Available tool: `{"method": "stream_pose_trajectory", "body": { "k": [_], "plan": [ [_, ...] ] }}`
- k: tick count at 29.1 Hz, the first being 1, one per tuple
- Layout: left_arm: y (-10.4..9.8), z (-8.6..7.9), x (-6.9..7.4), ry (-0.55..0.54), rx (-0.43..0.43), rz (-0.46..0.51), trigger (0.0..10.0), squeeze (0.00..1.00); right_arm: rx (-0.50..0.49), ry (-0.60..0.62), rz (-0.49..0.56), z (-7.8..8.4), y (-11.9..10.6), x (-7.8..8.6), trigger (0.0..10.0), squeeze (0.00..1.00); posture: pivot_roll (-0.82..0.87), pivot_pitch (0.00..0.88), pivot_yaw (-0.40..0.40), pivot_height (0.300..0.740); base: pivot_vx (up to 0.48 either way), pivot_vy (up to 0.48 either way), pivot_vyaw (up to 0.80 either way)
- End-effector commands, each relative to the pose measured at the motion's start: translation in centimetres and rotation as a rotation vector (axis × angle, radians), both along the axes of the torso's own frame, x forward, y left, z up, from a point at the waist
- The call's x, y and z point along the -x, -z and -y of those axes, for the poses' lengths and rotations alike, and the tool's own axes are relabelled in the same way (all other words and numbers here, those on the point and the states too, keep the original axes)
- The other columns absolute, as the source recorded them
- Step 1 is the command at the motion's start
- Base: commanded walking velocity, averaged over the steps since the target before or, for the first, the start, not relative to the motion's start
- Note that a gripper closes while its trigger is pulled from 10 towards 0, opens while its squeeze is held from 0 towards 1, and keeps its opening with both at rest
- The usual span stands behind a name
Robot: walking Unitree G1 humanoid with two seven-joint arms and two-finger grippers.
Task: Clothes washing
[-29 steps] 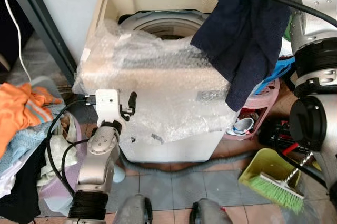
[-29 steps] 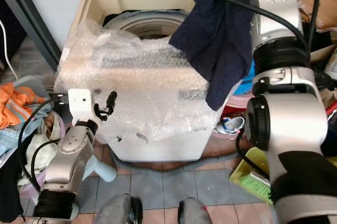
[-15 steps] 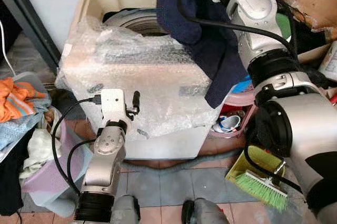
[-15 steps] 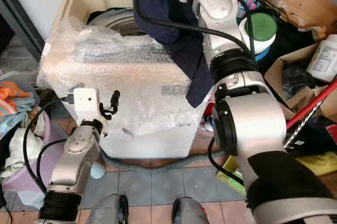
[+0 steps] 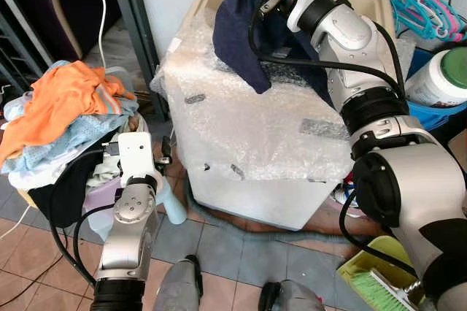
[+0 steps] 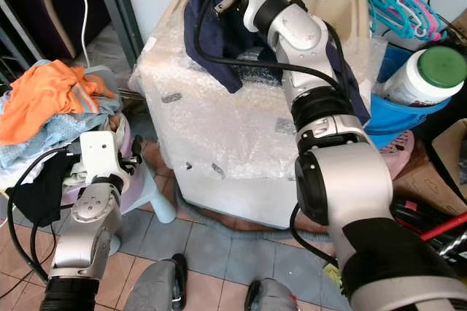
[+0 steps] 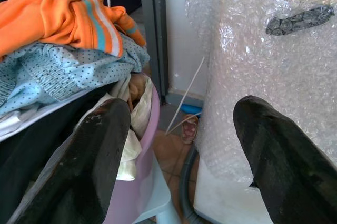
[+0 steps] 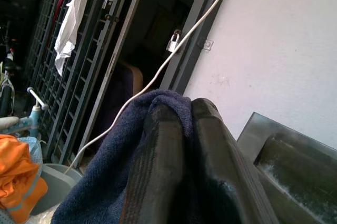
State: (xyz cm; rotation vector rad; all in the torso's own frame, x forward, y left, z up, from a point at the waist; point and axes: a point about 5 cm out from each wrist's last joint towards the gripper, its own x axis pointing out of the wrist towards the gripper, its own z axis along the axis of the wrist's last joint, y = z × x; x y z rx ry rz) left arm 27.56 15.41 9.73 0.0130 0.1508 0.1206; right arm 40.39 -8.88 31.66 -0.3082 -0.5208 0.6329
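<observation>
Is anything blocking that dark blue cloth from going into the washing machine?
Nothing visible does. The right gripper holds the navy garment up over the bubble-wrapped washing machine, with its lower end draped on the wrapped top. The tub opening is hidden behind the cloth and arm, so I cannot confirm it is open.

A dark navy cloth garment (image 5: 237,22) hangs at 12 o'clock, draped over the bubble-wrapped cream top-loading washing machine (image 5: 255,136), pinched by the right pincer (image 8: 181,129).

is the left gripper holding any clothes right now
No, the left gripper is open with nothing between its fingers, hanging between the laundry basket and the bubble-wrapped washing machine.
</observation>
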Motion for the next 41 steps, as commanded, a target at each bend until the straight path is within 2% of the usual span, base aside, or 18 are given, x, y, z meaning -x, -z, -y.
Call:
{"method": "stream_pose_trajectory", "body": {
  "k": [1,6,11,17,18,21,28,34,38,39,41],
  "plan": [
    [-0.3,-0.8,0.1,-0.031,-0.019,0.002,10.0,0.0,-0.011,0.034,0.011,0.4,-0.6,-0.1,10.0,0.0,0.0,0.11,0.004,0.74,0.0,0.0,0.0],
    [-0.3,-2.1,0.9,-0.103,-0.027,-0.003,10.0,0.0,-0.073,0.067,0.003,1.8,0.6,0.1,10.0,0.0,0.0,0.11,-0.003,0.74,0.146,0.0,0.0],
    [-0.1,-2.9,1.8,-0.126,-0.02,-0.006,10.0,0.0,-0.144,0.181,0.029,4.3,3.2,1.6,10.0,0.0,0.0,0.116,0.006,0.74,0.294,0.0,0.0],
    [-0.2,-3.2,2.2,-0.116,-0.024,-0.005,10.0,0.0,-0.146,0.275,0.048,5.8,5.1,3.5,10.0,0.0,-0.01,0.115,0.02,0.74,0.347,0.0,0.0],
    [-0.2,-3.3,2.2,-0.11,-0.027,-0.006,10.0,0.0,-0.116,0.29,0.055,6.2,5.4,4.0,10.0,0.0,-0.02,0.116,0.032,0.74,0.379,0.0,0.0],
    [-0.3,-2.8,1.8,-0.089,-0.026,0.0,10.0,0.0,-0.071,0.282,0.095,6.4,4.5,4.1,10.0,0.0,-0.02,0.114,0.033,0.74,0.404,0.0,0.49],
    [-0.7,-2.7,1.7,-0.095,-0.018,0.013,10.0,0.0,0.021,0.213,0.158,5.4,1.8,3.8,10.0,0.0,0.0,0.105,0.017,0.74,0.38,0.0,0.6],
    [-0.4,-2.9,2.0,-0.108,-0.012,0.003,10.0,0.0,0.035,0.216,0.181,5.2,0.4,3.0,10.0,0.0,0.01,0.102,0.012,0.74,0.358,0.0,0.56],
    [-0.4,-2.9,1.8,-0.102,-0.01,-0.005,10.0,0.0,0.033,0.327,0.163,6.1,-1.6,1.5,10.0,0.0,0.0,0.098,0.021,0.74,0.376,0.0,0.53],
    [-0.4,-2.7,1.7,-0.096,0.004,0.0,10.0,0.0,-0.01,0.404,0.123,7.2,-2.7,0.7,10.0,0.0,0.0,0.098,0.023,0.74,0.356,0.0,0.0],
    [-0.3,-2.4,1.6,-0.084,0.009,-0.004,10.0,0.0,-0.058,0.476,0.135,8.3,-4.6,0.3,10.0,0.0,0.0,0.098,0.024,0.74,0.0,0.0,0.0]
  ]
}}
